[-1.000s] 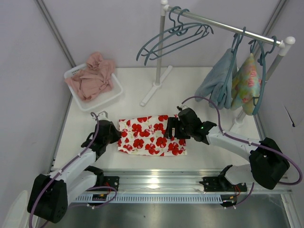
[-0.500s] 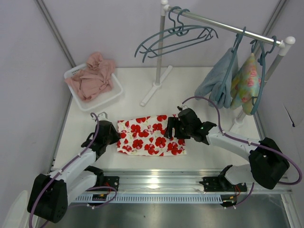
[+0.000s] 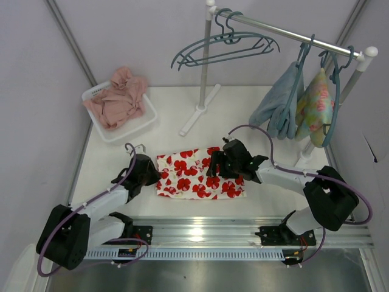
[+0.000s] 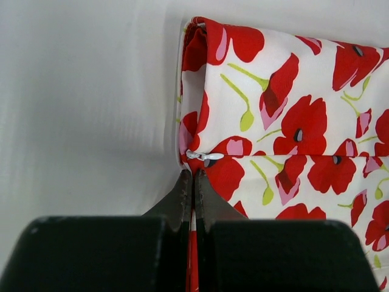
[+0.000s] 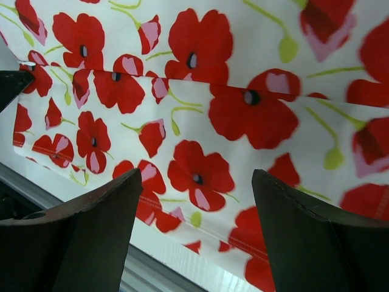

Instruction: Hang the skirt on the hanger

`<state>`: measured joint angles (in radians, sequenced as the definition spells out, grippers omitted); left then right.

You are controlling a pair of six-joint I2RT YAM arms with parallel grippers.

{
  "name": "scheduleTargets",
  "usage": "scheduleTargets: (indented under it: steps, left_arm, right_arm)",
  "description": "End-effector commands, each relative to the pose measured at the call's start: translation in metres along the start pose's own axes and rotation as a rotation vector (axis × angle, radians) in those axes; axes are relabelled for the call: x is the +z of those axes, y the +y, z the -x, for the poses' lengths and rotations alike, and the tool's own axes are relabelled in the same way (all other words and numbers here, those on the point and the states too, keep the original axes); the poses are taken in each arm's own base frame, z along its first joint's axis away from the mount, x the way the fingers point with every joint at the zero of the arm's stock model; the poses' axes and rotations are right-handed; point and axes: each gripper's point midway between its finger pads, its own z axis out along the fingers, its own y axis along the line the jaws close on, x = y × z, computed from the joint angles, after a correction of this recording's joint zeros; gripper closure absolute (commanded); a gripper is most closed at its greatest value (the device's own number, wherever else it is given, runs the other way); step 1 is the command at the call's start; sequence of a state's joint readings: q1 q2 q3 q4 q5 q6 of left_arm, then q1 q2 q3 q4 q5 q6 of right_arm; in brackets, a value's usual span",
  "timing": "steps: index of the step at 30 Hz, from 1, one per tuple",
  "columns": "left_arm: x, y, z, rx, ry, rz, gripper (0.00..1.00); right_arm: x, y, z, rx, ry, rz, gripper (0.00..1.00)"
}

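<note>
The skirt (image 3: 197, 175), white with red flowers, lies flat on the table between the two arms. My left gripper (image 3: 152, 176) is shut on the skirt's left edge; in the left wrist view the jaws (image 4: 193, 177) pinch red fabric just below a small white zip pull (image 4: 203, 156). My right gripper (image 3: 217, 165) is open over the skirt's upper right part; its fingers (image 5: 103, 213) stand wide apart above the fabric (image 5: 200, 121). Two teal hangers (image 3: 225, 47) hang empty on the rail at the back.
A white basket (image 3: 141, 125) with a dusty-pink cloth (image 3: 118, 97) stands at the back left. The rack's post and foot (image 3: 200, 109) stand behind the skirt. A blue cloth (image 3: 276, 103) and a pale green flowered garment (image 3: 316, 106) hang on the rail's right end.
The skirt has slid a little to the right with my left gripper at its left edge. My right gripper has barely moved over the skirt. The empty hangers have swung slightly.
</note>
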<state>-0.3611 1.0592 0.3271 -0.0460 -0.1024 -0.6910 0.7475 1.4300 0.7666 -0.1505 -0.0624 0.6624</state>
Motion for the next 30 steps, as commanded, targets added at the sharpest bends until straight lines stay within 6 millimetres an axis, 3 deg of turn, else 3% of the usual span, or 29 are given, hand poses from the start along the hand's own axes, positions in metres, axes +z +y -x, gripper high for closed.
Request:
scheduleTargets:
  steps: [1, 5, 9, 10, 12, 14, 15, 17, 18, 19, 21, 22, 25, 28, 30]
  left_arm:
    - [0.002, -0.033, 0.014, -0.006, -0.051, -0.086, 1.0]
    - [0.008, -0.054, 0.004, 0.022, -0.018, -0.102, 1.0]
    - [0.017, -0.076, -0.01, 0.002, 0.012, -0.134, 1.0]
    - [0.017, -0.094, -0.008, -0.004, 0.004, -0.171, 1.0]
    - [0.026, -0.096, -0.017, -0.002, 0.021, -0.141, 1.0]
    - [0.028, -0.12, -0.017, -0.023, 0.024, -0.172, 1.0]
    - [0.035, -0.12, -0.026, -0.023, 0.042, -0.15, 1.0]
    - [0.035, -0.146, -0.03, -0.045, 0.048, -0.183, 1.0]
    - [0.041, -0.147, -0.038, -0.045, 0.055, -0.161, 1.0]
    - [0.038, -0.169, -0.039, -0.059, 0.056, -0.194, 1.0]
    - [0.039, -0.181, -0.047, -0.06, 0.067, -0.201, 1.0]
    - [0.04, -0.2, -0.047, -0.066, 0.062, -0.221, 1.0]
    - [0.045, -0.216, -0.054, -0.058, 0.077, -0.223, 1.0]
    - [0.045, -0.217, -0.057, -0.039, 0.101, -0.218, 0.98]
    - [0.036, -0.222, -0.049, -0.01, 0.085, -0.248, 0.85]
  right_arm:
    - [0.008, 0.018, 0.01, 0.02, -0.02, 0.051, 0.2]
    - [-0.005, 0.013, 0.025, 0.023, -0.095, 0.017, 0.2]
    - [-0.035, -0.001, 0.044, 0.027, -0.17, -0.036, 0.19]
    - [-0.049, -0.005, 0.056, 0.042, -0.217, -0.042, 0.18]
    - [-0.063, -0.017, 0.064, 0.061, -0.249, -0.078, 0.18]
    - [-0.081, -0.025, 0.072, 0.071, -0.294, -0.096, 0.18]
    - [-0.087, -0.029, 0.074, 0.076, -0.305, -0.104, 0.18]
    - [-0.104, -0.038, 0.081, 0.093, -0.337, -0.124, 0.17]
    - [-0.109, -0.04, 0.082, 0.096, -0.348, -0.13, 0.17]
    - [-0.115, -0.046, 0.086, 0.107, -0.364, -0.144, 0.17]
    - [-0.129, -0.05, 0.088, 0.104, -0.389, -0.155, 0.16]
    - [-0.133, -0.052, 0.089, 0.104, -0.395, -0.16, 0.15]
    - [-0.145, -0.054, 0.091, 0.098, -0.404, -0.162, 0.13]
    - [-0.15, -0.048, 0.093, 0.083, -0.377, -0.144, 0.12]
    - [-0.15, -0.042, 0.091, 0.073, -0.355, -0.119, 0.11]
